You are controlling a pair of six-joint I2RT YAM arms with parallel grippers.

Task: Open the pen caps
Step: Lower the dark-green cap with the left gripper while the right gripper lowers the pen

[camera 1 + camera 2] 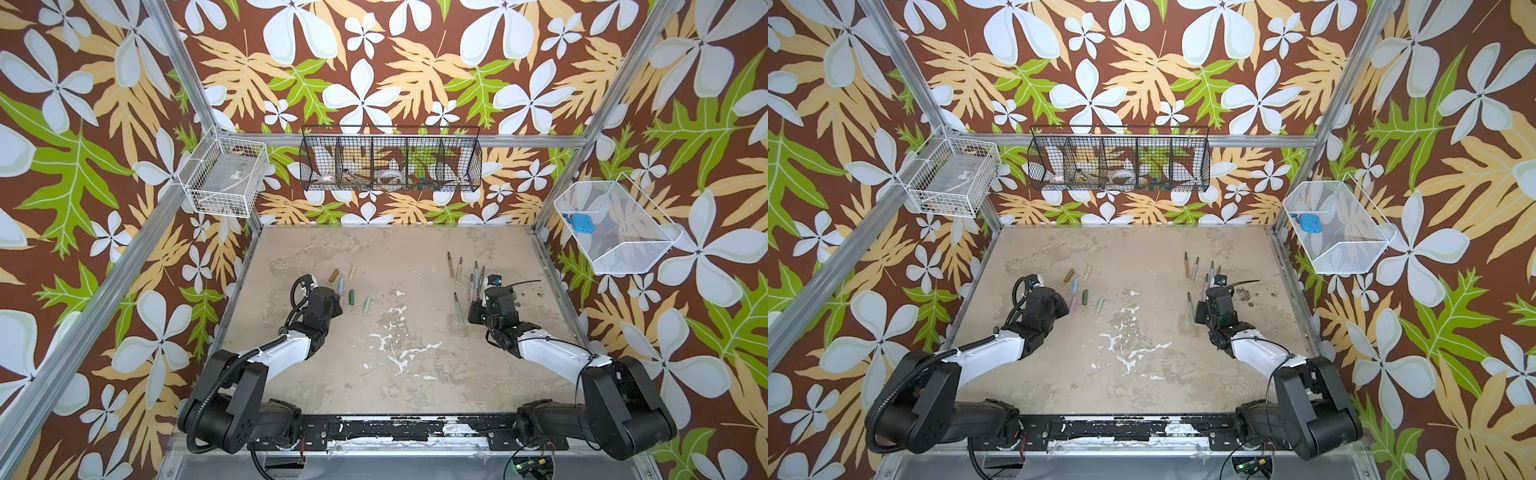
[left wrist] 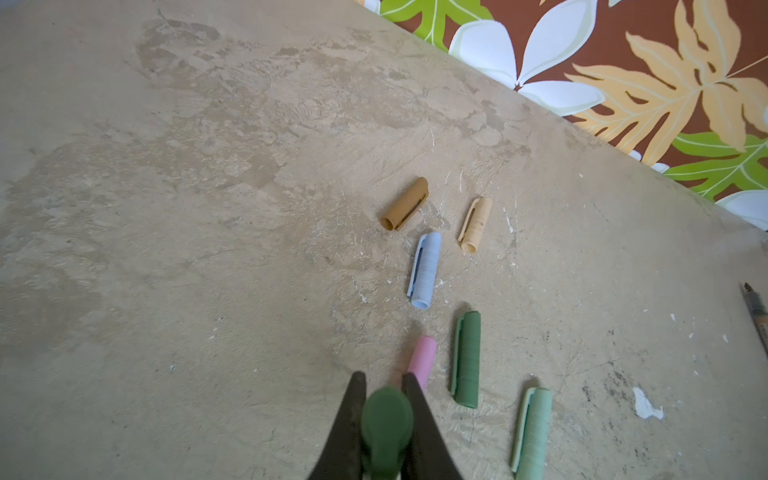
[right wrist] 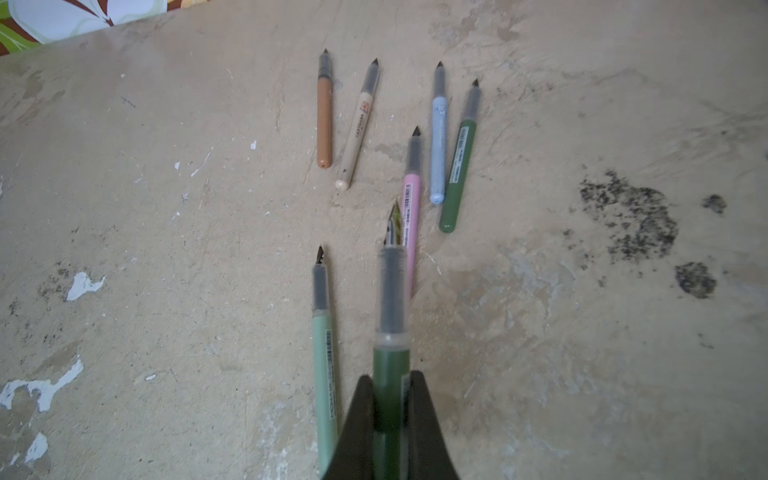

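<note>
Left wrist view: the left gripper [image 2: 383, 380] is clamped on a mid-green cap [image 2: 386, 428], whose rounded closed end faces the camera. Six more lie loose on the worn beige table [image 2: 166, 249], none touching another. A pink cap [image 2: 422, 359] is nearest the fingertips and partly hidden by one, with a dark green cap [image 2: 466, 359] just beside it and a pale green cap [image 2: 532, 432] a little apart from that. Then comes a light blue cap [image 2: 424, 270] and, farthest out, a brown cap [image 2: 405, 204] and a beige cap [image 2: 476, 224] near each other. In both top views this cluster sits on the left half of the table, just ahead of the left gripper.

The middle of the table shows chipped white patches [image 1: 390, 345].

On the right half lie the pens [image 1: 451, 266], all uncapped, dark tips pointing towards the back wall. In the right wrist view the right gripper [image 3: 391, 376] is closed on a mid-green pen [image 3: 390, 332], whose grey grip section and nib stick out past the fingertips. A pale green pen [image 3: 326, 353] lies on the table just beside it. Farther out is a pink pen [image 3: 411, 199], partly behind the held one. A light blue pen [image 3: 438, 145] lies alongside a dark green pen [image 3: 457, 170], so close I cannot tell whether they touch, and a brown pen [image 3: 324, 120] lies near a beige pen [image 3: 357, 129]. A dark speckled stain [image 3: 631, 224] marks the table near them; in both top views it lies right of the right gripper.
</note>
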